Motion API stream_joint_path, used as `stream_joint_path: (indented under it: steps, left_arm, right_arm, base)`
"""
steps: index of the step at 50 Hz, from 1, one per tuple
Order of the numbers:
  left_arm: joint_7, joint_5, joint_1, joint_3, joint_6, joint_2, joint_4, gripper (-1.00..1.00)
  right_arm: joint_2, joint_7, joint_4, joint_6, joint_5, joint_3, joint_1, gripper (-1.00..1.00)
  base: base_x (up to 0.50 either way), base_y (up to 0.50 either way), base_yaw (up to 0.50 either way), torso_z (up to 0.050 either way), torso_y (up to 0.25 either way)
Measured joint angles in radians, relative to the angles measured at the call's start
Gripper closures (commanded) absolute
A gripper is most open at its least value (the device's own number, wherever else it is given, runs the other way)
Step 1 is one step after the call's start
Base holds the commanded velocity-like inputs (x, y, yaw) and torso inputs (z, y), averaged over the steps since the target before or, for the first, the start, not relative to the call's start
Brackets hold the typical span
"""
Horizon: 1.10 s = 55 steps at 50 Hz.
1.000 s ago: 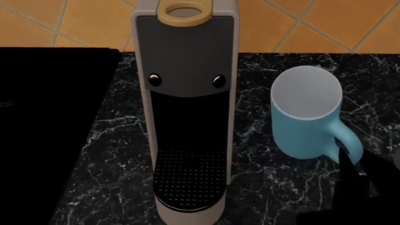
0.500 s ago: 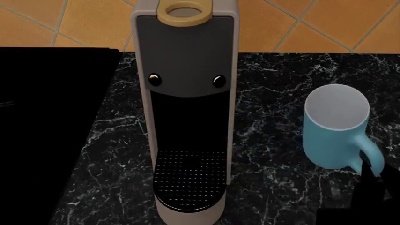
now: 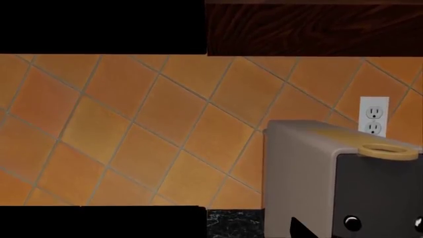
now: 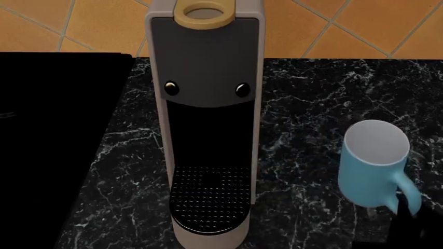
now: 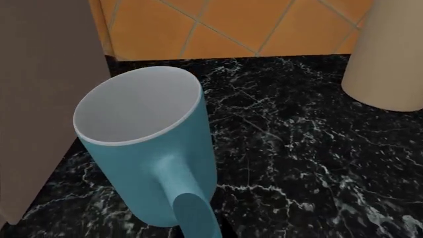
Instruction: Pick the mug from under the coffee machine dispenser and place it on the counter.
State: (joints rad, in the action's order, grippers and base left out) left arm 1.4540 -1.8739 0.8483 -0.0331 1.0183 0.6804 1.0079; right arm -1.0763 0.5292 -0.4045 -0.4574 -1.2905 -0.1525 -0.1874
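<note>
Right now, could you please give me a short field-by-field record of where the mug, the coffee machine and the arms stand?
mug: light blue mug, off the drip tray, to the right of the machine
mug tilt: leaning, not upright
mug contents: white inside, empty
coffee machine: coffee machine dispenser, drip tray bare
surface: black marble counter
right arm: dark shape at the mug's handle; jaws not visible
left arm: dark gripper fingertip in view at the bottom of the left wrist view

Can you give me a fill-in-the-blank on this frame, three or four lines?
1. The mug sits to the ____ of the coffee machine in the head view.
2. The drip tray holds ____.
3. The mug's inside is ____.
4. The ring on top of the machine is ____.

Missing words: right; nothing; white; tan
</note>
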Motion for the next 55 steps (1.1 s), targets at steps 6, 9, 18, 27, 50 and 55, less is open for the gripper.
stream_joint_path:
  steps: [6,9,18,27,50,55]
  left_arm:
    - [0.001,-0.002,-0.001,0.001,-0.002,0.002,0.002,-1.00]
    - [0.001,-0.002,-0.001,0.001,-0.003,0.003,0.002,-1.00]
    - [-0.001,-0.003,-0.004,-0.001,-0.005,0.007,0.003,-1.00]
    - [-0.002,-0.004,-0.005,-0.002,-0.007,0.009,0.003,-1.00]
    - [-0.008,0.009,-0.005,0.002,-0.005,0.010,-0.002,-1.00]
    - [-0.009,0.010,-0.007,0.000,-0.005,0.012,-0.002,-1.00]
  right_arm:
    - [0.014,-0.011,0.018,0.008,0.014,-0.007,0.012,1.00]
    - [0.020,-0.015,0.027,0.012,0.020,-0.011,0.017,1.00]
    - [0.036,-0.019,0.043,0.011,0.045,-0.028,0.022,1.00]
    - [0.048,-0.020,0.051,0.008,0.060,-0.043,0.024,1.00]
    - [0.047,-0.036,0.053,-0.023,0.082,-0.063,0.004,-1.00]
    - [0.038,-0.034,0.049,-0.021,0.080,-0.056,0.013,-1.00]
  base:
    - [0.00,0.00,0.00,0.000,0.002]
    - [0.00,0.00,0.00,0.000,0.000]
    - [0.00,0.00,0.00,0.000,0.000]
    - [0.00,0.00,0.00,0.000,0.000]
    - [0.00,0.00,0.00,0.000,0.000]
    - [0.00,0.00,0.00,0.000,0.000]
